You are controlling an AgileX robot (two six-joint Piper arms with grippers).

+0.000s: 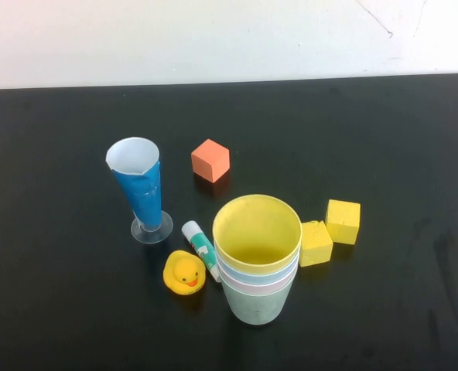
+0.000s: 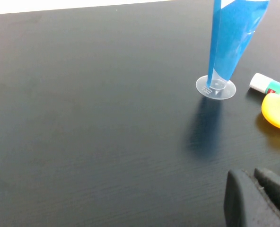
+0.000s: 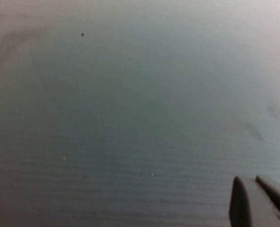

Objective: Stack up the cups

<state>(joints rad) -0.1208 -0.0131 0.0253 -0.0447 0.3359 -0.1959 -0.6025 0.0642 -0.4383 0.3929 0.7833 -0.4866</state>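
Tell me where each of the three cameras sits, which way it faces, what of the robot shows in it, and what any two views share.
High view: raised on the robot's side, angled down at the table and stacked cups; no arm shows.
Left wrist view: low over the table, facing the blue glass, glue stick and rubber duck; left gripper at its edge.
Right wrist view: close over bare tabletop; right gripper at its edge.
High and left wrist views share glass, glue stick, duck.

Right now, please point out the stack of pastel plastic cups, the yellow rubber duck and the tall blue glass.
Stack of pastel plastic cups (image 1: 256, 267): high view, outer wall below the yellow rim.
Yellow rubber duck (image 1: 184, 273): high view, its head.
Tall narrow blue glass (image 1: 141, 189): high view, blue side wall.
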